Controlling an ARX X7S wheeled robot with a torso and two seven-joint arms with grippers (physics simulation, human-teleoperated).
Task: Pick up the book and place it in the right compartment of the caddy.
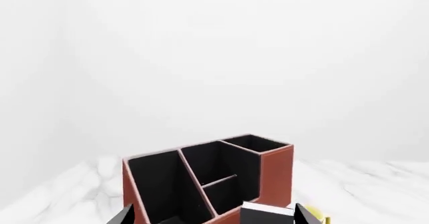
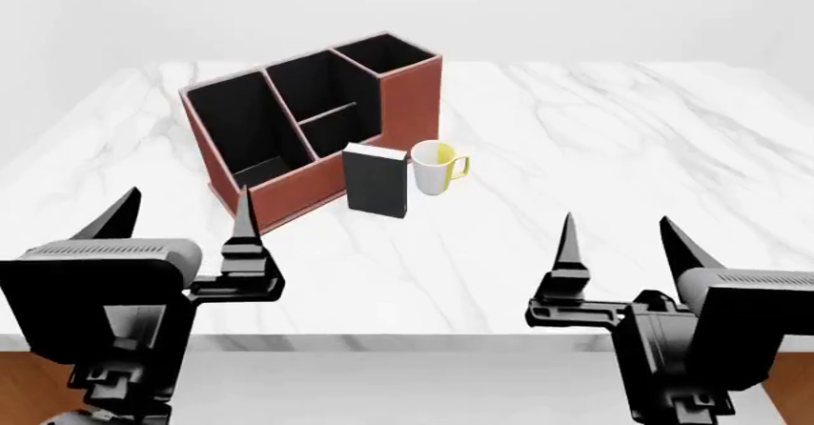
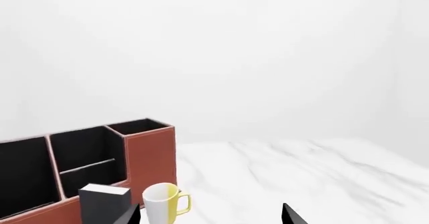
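Observation:
The black book (image 2: pixel 376 181) stands upright on the marble table, against the front wall of the reddish-brown caddy (image 2: pixel 407 111). It also shows in the left wrist view (image 1: pixel 265 217) and the right wrist view (image 3: pixel 104 204). The caddy's right compartment (image 2: pixel 385 54) is the tall squarish bin at its far right end, also seen in the left wrist view (image 1: pixel 256 143) and the right wrist view (image 3: pixel 140 128). My left gripper (image 2: pixel 185 220) is open and empty at the table's near left edge. My right gripper (image 2: pixel 620 232) is open and empty at the near right edge. Both are well short of the book.
A white mug with yellow interior (image 2: pixel 433 168) stands just right of the book, handle to the right; it also shows in the right wrist view (image 3: pixel 162 202). The caddy's long sloped bin (image 2: pixel 242 125) and divided middle bin (image 2: pixel 324 101) lie left of the right compartment. White marble table (image 2: pixel 611 139).

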